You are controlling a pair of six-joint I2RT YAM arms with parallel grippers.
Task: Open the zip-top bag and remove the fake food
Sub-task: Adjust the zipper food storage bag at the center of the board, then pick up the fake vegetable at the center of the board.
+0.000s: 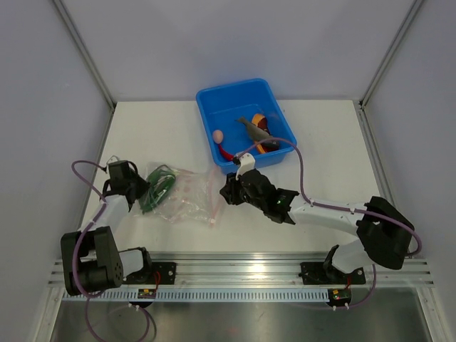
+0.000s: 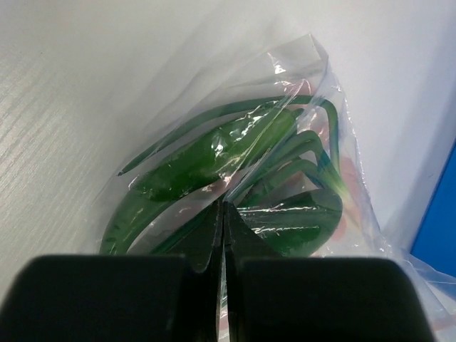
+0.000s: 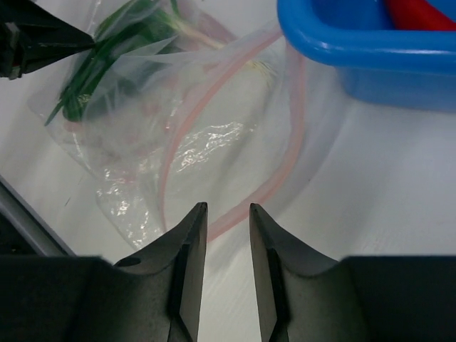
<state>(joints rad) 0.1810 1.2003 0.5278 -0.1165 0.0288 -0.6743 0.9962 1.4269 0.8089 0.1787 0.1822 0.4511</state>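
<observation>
The clear zip-top bag (image 1: pixel 184 196) lies on the table left of centre, with its pink-edged mouth (image 3: pixel 279 167) gaping open toward the right. A green chilli (image 2: pixel 206 153) and a green onion (image 2: pixel 299 167) are still inside it. My left gripper (image 1: pixel 140 189) is shut on the bag's closed left end (image 2: pixel 223 206). My right gripper (image 1: pixel 228 191) is open and empty, and its tips (image 3: pixel 228 206) are just short of the pink zip strip. A pale pink egg (image 1: pixel 218 135), a grey fish (image 1: pixel 252 128), an orange slice (image 1: pixel 260 117) and a red chilli (image 1: pixel 226 151) lie in the blue tub (image 1: pixel 214 96).
The blue tub stands at the back centre, close behind my right gripper, and its near wall shows in the right wrist view (image 3: pixel 370 64). Grey walls enclose the table on three sides. A metal rail (image 1: pixel 242 274) runs along the near edge.
</observation>
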